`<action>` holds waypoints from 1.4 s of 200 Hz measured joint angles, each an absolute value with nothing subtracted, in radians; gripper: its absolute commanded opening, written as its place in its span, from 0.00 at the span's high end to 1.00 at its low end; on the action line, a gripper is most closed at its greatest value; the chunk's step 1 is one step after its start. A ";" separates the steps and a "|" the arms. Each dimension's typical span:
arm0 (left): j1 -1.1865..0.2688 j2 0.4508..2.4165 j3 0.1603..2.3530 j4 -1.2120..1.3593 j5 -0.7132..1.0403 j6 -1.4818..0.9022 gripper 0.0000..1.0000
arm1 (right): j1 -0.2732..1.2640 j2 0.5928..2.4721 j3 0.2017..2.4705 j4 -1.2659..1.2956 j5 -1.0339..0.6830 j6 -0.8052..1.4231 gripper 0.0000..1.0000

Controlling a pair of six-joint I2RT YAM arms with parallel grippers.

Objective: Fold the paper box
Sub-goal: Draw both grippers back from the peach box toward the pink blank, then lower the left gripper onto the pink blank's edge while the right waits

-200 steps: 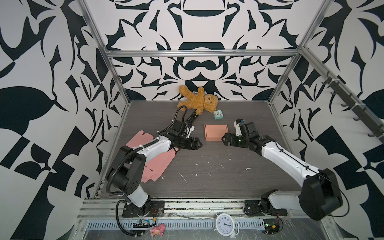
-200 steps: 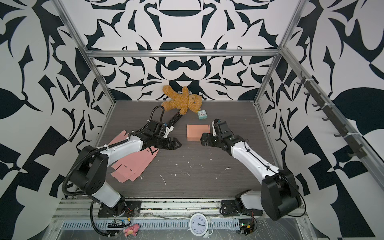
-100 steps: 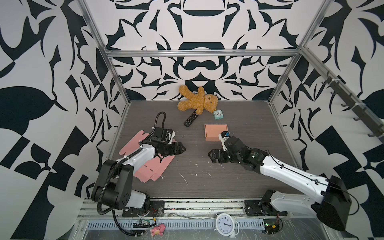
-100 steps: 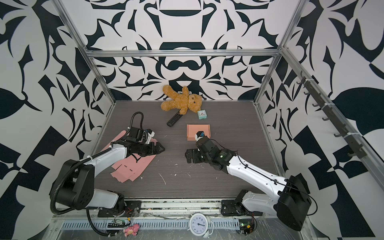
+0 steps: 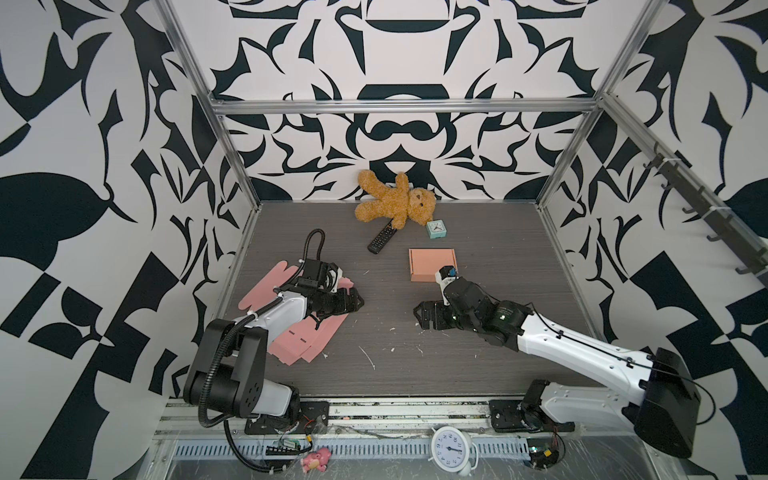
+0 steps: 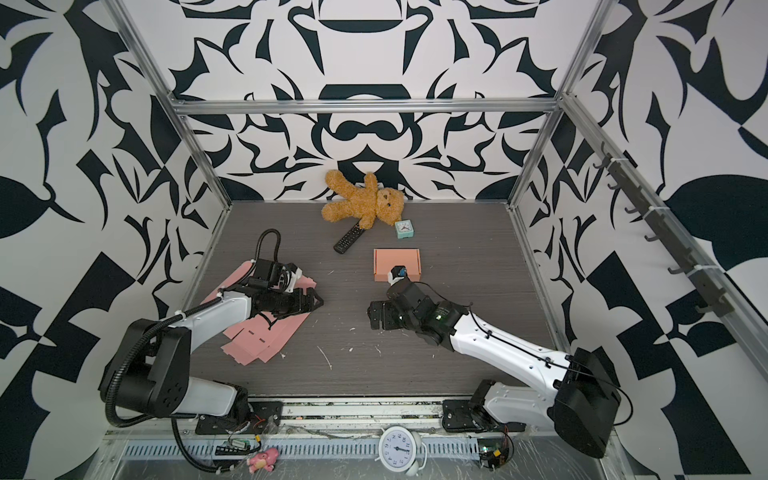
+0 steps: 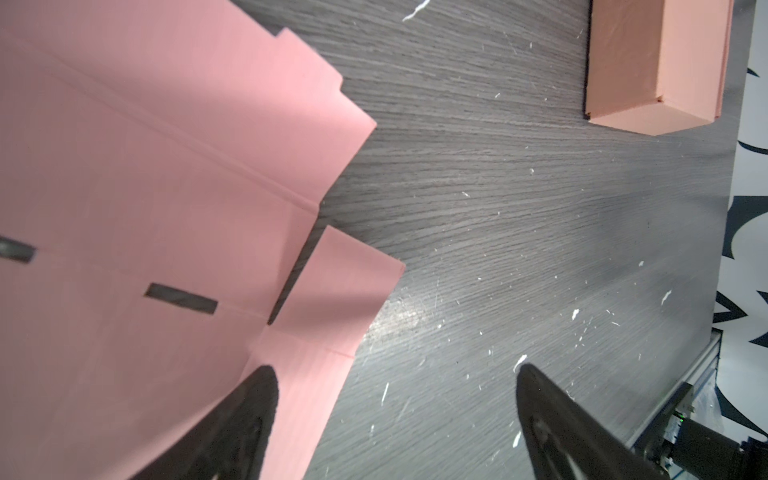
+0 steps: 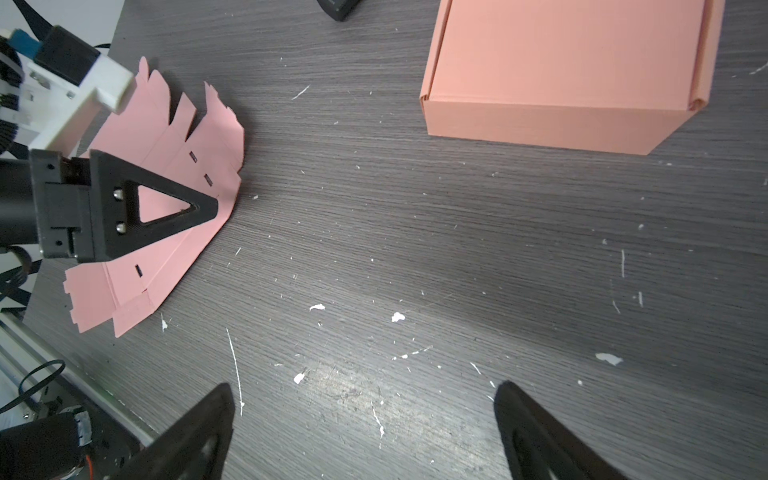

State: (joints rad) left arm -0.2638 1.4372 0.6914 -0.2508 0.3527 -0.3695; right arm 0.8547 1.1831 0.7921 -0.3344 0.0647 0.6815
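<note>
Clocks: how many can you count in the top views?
2. A small teal clock beside the teddy bear at the back; a white alarm clock at the very front, nearest the camera. None seems hidden.

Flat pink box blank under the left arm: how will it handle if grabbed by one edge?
Probably floppy: the pink blank is a thin sheet with scored creases and slots, so it should bend at those lines. Likely very light and lying flat on the smooth table, so a push may slide it rather than lift it.
</note>
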 measured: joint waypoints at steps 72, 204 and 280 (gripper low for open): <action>-0.264 1.486 0.707 -0.243 0.360 -0.379 0.08 | 0.859 1.170 0.792 -0.336 0.072 0.681 0.01; -0.458 1.535 0.713 -0.095 0.329 -0.511 0.07 | 0.859 1.042 0.785 -0.353 0.106 0.677 0.00; -0.665 1.604 0.717 0.093 0.352 -0.698 0.08 | 0.859 1.033 0.707 -0.357 0.125 0.683 0.00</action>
State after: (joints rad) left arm -0.6655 1.6043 0.7166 0.0929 0.3519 -0.6979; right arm 0.8589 1.0332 0.7067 -0.3569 0.1246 0.6827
